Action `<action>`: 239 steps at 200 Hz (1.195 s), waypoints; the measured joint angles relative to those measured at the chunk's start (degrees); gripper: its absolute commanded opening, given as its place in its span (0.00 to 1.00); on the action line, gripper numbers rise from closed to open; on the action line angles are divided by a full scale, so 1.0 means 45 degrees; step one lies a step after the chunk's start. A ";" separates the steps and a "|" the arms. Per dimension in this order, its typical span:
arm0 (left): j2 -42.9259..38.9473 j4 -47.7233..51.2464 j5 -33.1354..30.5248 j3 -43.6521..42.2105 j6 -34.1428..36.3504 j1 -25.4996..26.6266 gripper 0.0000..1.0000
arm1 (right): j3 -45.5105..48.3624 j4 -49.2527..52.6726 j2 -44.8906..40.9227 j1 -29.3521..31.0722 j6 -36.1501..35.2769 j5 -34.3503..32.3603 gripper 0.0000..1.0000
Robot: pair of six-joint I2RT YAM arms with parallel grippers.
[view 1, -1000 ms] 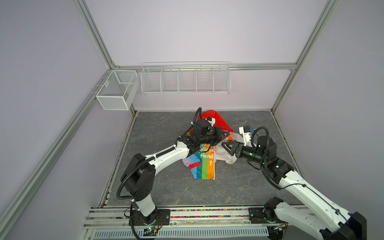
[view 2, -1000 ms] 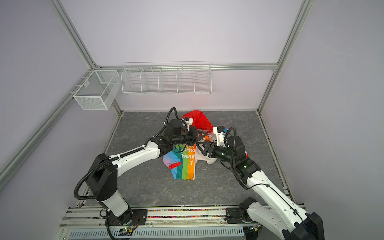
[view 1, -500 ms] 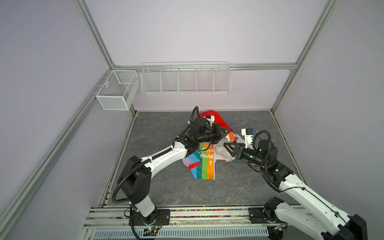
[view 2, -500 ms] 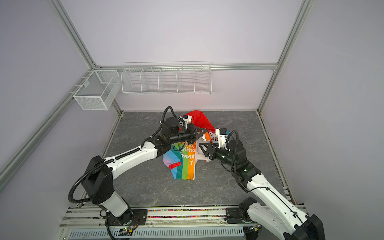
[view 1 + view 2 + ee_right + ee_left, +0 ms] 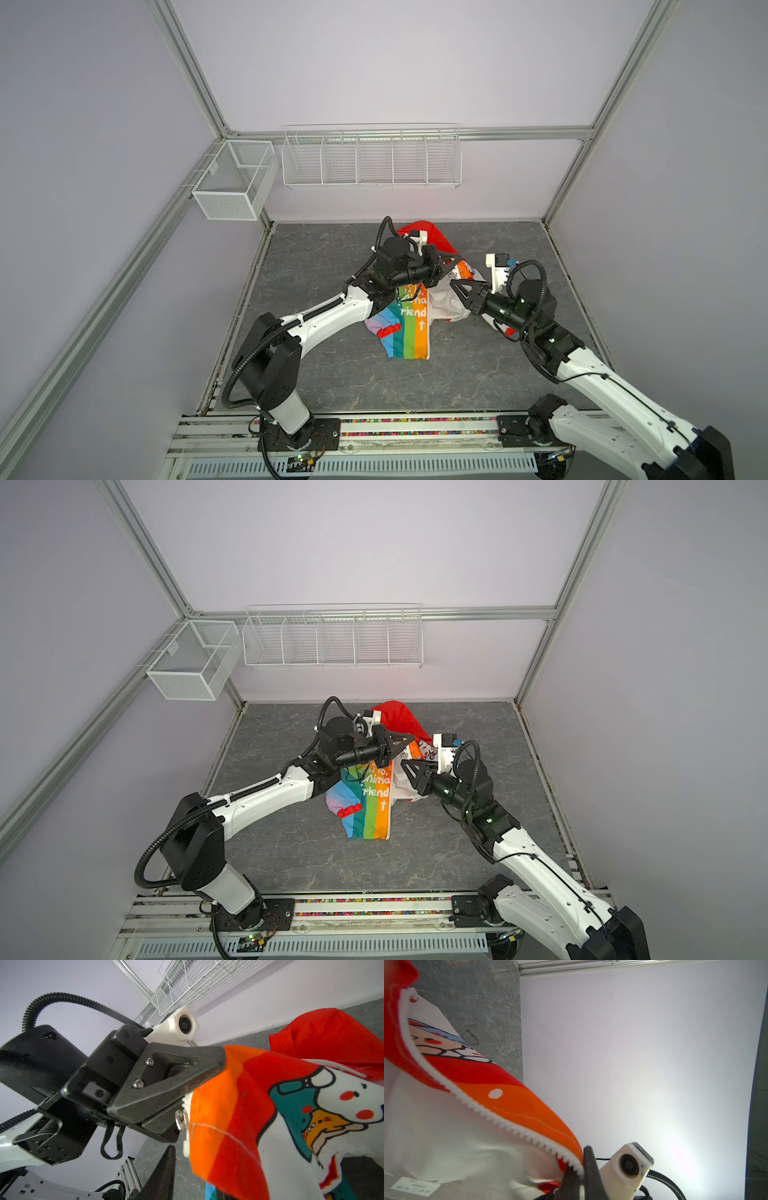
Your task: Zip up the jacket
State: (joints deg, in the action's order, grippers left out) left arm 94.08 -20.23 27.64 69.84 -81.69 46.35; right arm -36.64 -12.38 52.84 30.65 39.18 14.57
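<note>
The jacket point(image 5: 411, 332) lies hood point(image 5: 440, 243) toward the back wall point(image 5: 374, 83), left jaws pinching its zipper edge point(image 5: 517, 1128), right jaws ajar

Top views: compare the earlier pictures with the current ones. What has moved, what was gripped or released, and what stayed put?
The left gripper, clamped throughout on the zipper edge of the jacket, rose a little, pulling that edge with it. The right gripper barely shifted, its jaws looking narrower; no grip shows. The jacket's lower end stayed on the table.
</note>
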 measured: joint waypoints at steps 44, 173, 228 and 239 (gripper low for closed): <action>-0.0078 -0.0476 0.0073 -0.0107 -0.0301 0.0000 0.00 | 0.0000 -0.0325 0.0350 0.0000 0.0005 0.0000 0.29; -0.0083 -0.1311 0.0068 -0.0291 -0.0840 0.0000 0.00 | 0.0000 -0.0937 0.0355 0.0000 0.0117 -0.0155 0.19; -0.0083 -0.1889 0.0063 -0.0461 -0.1243 0.0000 0.00 | 0.0000 -0.1073 0.0155 0.0000 0.0248 -0.0563 0.19; -0.0078 -0.2030 0.0063 -0.0520 -0.1355 0.0005 0.00 | 0.0000 -0.1151 0.0053 0.0000 0.0248 -0.0670 0.19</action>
State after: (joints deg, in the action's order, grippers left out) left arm 93.73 -29.36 27.92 67.51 -87.79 46.37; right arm -36.64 -17.56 53.08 30.65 40.29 11.55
